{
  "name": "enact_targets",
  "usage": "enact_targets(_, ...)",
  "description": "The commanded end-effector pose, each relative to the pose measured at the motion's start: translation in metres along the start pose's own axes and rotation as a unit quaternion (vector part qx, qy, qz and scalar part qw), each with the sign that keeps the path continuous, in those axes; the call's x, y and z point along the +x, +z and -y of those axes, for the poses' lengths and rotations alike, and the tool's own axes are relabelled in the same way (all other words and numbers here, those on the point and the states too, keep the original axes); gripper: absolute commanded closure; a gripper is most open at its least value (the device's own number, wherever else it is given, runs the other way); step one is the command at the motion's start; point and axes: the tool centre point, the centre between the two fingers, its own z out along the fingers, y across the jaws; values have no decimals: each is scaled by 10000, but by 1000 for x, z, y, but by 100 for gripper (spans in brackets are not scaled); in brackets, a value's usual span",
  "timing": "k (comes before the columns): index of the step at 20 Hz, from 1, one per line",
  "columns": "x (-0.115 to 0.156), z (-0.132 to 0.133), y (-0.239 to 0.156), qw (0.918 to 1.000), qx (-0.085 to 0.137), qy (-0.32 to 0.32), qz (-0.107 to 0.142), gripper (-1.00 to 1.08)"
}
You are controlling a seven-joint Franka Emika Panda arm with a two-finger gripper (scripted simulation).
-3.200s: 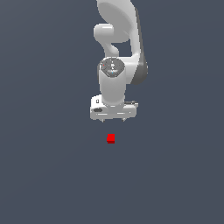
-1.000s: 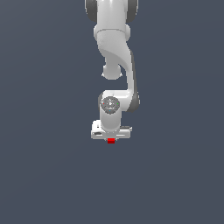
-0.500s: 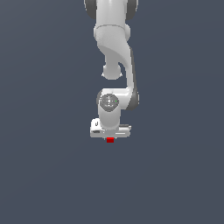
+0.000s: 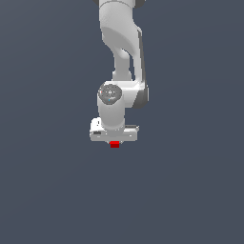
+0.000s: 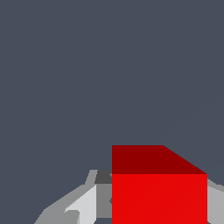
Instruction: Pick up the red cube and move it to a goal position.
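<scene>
You have the red cube [image 4: 114, 144] pinched between the fingers of the gripper [image 4: 114, 142], pressed on both sides in the wrist view. Grasping looks done; carrying it to the goal, which you cannot see marked, remains.

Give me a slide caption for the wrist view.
Red cube held between the gripper fingers above a plain grey floor.

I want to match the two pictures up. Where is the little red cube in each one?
Exterior view: the red cube peeks out just under the white gripper, near the picture's middle.
Wrist view: the red cube fills the lower corner, very close, between grey fingers.
Shared landmark: the gripper around the cube, over plain dark grey background.
</scene>
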Motion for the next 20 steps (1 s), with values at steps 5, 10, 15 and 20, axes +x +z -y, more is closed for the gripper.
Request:
enact_targets(5,-8,-22,-59,10000,1,4,-8,108)
enact_targets(10,-12,-34,-91,10000,1,4,-8,108)
enact_targets(15,-13,-40,-107,10000,1,4,-8,108)
enact_targets(20,-12,-41,-108,10000,1,4,-8,108)
